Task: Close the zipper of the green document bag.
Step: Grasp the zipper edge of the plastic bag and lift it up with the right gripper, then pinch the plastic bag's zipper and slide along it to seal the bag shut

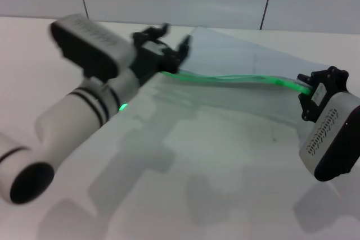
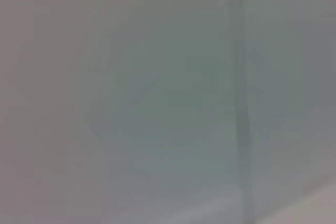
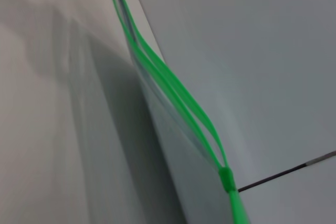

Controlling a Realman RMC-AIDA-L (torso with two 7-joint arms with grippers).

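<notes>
Right pincer grasps one end of the zipper (image 1: 236, 78), lifting the green document bag (image 1: 225, 91) off the counter (image 1: 45, 49) near its far edge. I'd keep it taut and slide steadily.

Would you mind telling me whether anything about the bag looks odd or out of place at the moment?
Yes: the green document bag is held up off the table by the right gripper. Its zipper gapes, the two green strips bowed apart, joining only at the slider.
</notes>
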